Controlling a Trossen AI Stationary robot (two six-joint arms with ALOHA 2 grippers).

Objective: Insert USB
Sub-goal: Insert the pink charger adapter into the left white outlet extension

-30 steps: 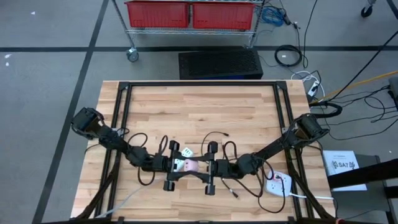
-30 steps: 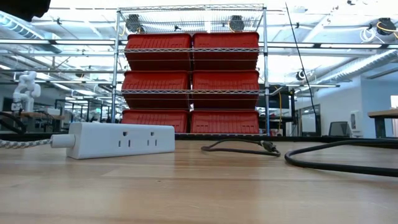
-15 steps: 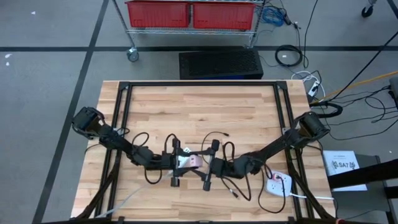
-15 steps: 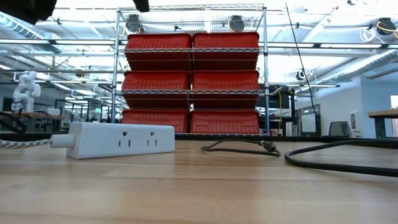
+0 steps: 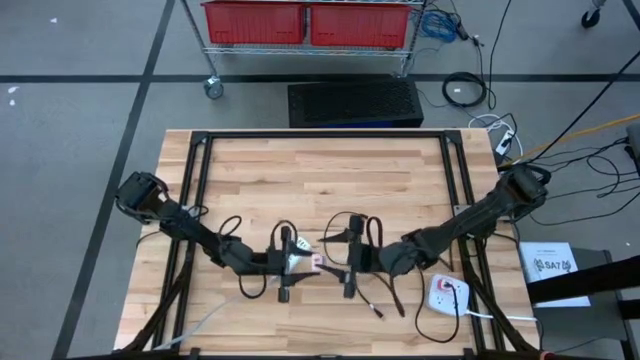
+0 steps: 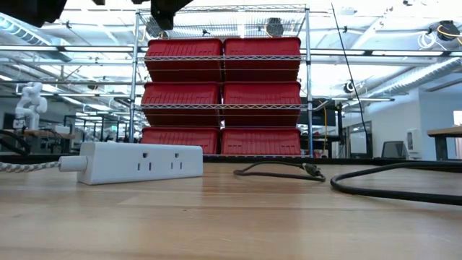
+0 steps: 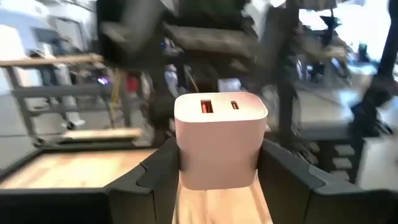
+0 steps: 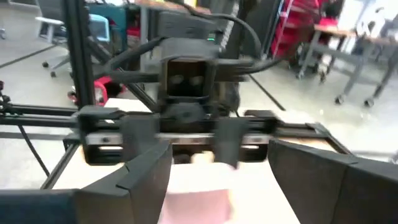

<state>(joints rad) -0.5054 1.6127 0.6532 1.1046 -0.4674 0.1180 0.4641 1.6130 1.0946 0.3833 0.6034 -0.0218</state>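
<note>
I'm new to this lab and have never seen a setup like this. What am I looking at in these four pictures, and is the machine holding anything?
These are two dark robot arms working at a wooden table. One picture looks straight down from above, one looks level across the table top, and the other two come from small cameras on each arm's wrist.

From above, the left hand and right hand face each other near the table's front middle. The left hand's fingers grip a pink charger block, whose two sockets face the camera. The right hand is open and holds nothing; its wrist camera looks back at the left hand.

Also on the table: loose black cables and a white power strip, with another one showing at the front right from above. Beyond the table stands a wire shelf with red bins.
</note>
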